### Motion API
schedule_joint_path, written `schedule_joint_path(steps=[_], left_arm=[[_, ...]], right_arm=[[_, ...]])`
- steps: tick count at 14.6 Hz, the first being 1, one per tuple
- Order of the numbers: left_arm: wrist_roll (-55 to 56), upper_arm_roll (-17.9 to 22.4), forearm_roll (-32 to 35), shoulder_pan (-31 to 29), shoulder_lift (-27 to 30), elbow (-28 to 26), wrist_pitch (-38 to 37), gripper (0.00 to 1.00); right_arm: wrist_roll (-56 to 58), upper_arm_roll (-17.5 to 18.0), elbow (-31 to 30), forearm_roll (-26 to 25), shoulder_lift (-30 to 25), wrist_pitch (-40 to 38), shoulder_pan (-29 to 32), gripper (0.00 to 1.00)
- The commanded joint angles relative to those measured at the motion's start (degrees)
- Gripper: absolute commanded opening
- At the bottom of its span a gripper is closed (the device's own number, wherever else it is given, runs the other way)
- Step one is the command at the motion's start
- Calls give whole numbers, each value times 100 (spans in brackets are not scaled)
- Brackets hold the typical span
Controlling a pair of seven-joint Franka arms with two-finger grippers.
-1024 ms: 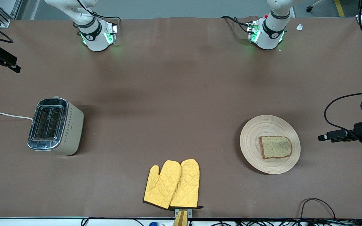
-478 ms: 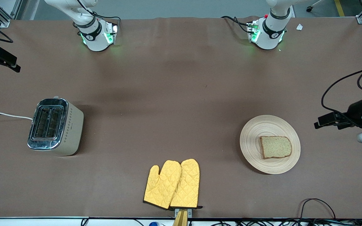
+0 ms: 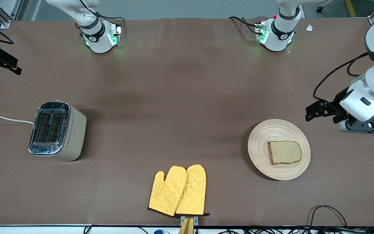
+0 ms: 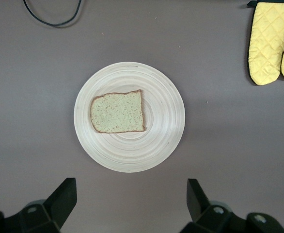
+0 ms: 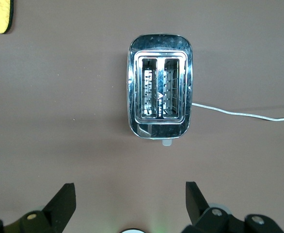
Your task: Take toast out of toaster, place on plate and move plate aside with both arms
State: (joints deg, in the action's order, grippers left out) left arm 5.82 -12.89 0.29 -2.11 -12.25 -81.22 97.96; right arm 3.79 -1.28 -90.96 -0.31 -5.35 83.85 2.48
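The toast [image 3: 284, 152] lies flat on the round wooden plate [image 3: 261, 143], toward the left arm's end of the table. In the left wrist view the toast [image 4: 118, 112] rests just off the middle of the plate [image 4: 166, 126]. My left gripper [image 3: 311, 112] hangs open high above the table beside the plate, its fingers [image 4: 63, 196] wide apart with nothing between them. My right gripper [image 3: 13, 66] waits open, high over the right arm's end of the table. In its wrist view its fingers [image 5: 64, 199] frame the toaster.
A chrome-topped toaster [image 3: 57, 130] with two empty slots [image 5: 160, 87] and a white cord [image 3: 5, 119] stands toward the right arm's end. Two yellow oven mitts [image 3: 178, 190] lie near the front edge. A black cable loop [image 3: 328, 211] lies at the front edge near the plate.
The left arm has swung in from the table's end toward the plate and toward the bases. The toast, plate and right arm have not moved.
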Motion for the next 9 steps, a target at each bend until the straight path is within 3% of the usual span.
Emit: schedule_joint_path(steps=[1,9], left_arm=[[-37,295,103,219,643,-411,-57,100],[42,454,102,387,1374,-746,-1279,100]], right_arm=[[34,57,78,-40,25,-71,104,100],[34,57,87,-40,25,-80,104,100]])
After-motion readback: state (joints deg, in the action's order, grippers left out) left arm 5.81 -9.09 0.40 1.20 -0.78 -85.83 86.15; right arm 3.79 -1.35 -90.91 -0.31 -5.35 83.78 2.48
